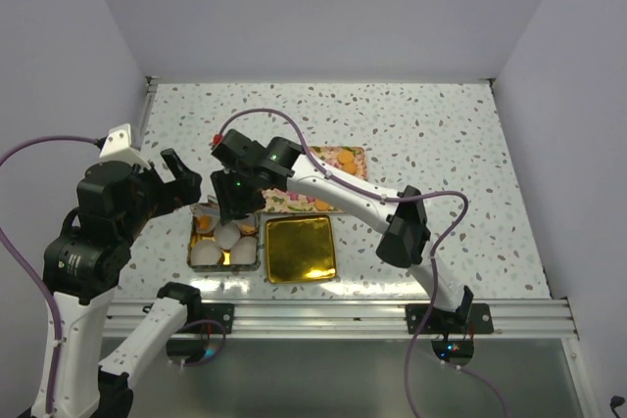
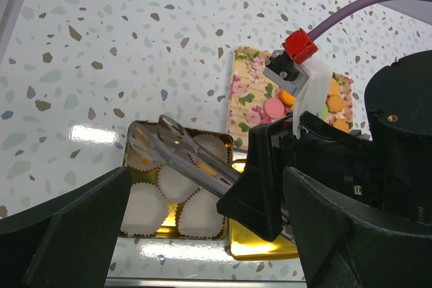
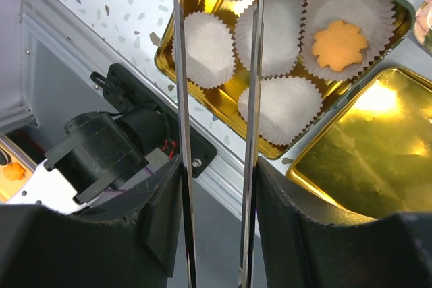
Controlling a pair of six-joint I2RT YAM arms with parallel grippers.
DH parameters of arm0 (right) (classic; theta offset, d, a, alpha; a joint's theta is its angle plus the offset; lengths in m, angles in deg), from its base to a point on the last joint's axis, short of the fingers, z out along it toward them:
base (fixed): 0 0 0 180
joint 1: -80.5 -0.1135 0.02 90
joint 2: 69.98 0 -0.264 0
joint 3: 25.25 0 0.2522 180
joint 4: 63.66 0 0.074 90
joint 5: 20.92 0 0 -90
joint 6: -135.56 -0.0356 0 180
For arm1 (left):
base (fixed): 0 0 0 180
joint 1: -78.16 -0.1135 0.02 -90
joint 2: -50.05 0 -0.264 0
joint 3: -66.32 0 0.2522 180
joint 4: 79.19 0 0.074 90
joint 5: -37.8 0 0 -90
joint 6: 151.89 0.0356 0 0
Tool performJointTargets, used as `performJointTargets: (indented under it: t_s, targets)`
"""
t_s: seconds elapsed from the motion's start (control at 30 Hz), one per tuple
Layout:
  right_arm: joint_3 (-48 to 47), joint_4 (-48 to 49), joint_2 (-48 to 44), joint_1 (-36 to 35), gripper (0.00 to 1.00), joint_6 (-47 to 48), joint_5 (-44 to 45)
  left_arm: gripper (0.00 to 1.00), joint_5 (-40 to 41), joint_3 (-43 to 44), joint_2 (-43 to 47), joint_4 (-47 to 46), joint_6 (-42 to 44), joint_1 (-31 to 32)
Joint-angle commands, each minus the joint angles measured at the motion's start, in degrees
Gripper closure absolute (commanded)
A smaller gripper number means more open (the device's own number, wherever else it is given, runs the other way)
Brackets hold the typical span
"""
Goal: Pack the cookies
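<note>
White walls close in a speckled terrazzo surface (image 1: 441, 144), and no brand, label or writing is readable on anything on it.

Both arms lean toward the left-centre. The left end effector (image 1: 184, 178) hangs just off the packing area with its fingers spread wide and nothing between them. The right end effector (image 3: 217, 173) is clamped on a pair of metal tongs (image 2: 192, 160). The two blades run out between its fingers and stand apart at the far end, above the tin.

A gold lid (image 1: 301, 248) lies flat just beside the open gold tin (image 1: 193, 247). Behind both sits a floral tray (image 2: 246, 96).

White pleated paper cups (image 3: 202, 48) fill the tin. One of them holds an orange cookie (image 3: 339, 44), one at the top edge of the right wrist view seems to hold another, and the rest in sight are bare. The other cookies are on the tray, a pink one (image 2: 273, 107) beside several orange ones (image 2: 335, 104).

My judgement is that the step in hand is a drop-off into the tin. Nothing sits between the blade tips, as the left wrist view shows. Packing looks barely begun. The next move likely calls for taking the tongs across to the tray. There the blades would close lightly on the rim of one flat disc, then carry it level to an empty cup without snagging the thin paper pleats.
</note>
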Motion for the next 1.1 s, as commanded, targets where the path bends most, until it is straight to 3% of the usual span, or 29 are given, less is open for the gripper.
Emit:
performJointTargets:
  t_s: [0.0,0.33,0.73,1.07]
  targets:
    - [-0.4,1.9,-0.5,0.9,0.52,0.8,0.9,0.00,-0.4,0.1,-0.7,-0.9,1.1,0.4]
    - [0.7,1.2,-3.7,2.2,0.51,0.8,2.6,0.00,0.3,0.1,-1.2,-1.1,1.3,0.7]
    - [16.6,-1.4,-19.1,13.3,0.51,4.4,7.6,0.00,0.9,-0.2,-1.9,-2.2,1.4,1.2]
    - [24.5,-9.0,-22.5,18.3,0.47,8.2,16.8,0.00,1.0,-1.2,-2.6,-3.4,1.5,1.9]
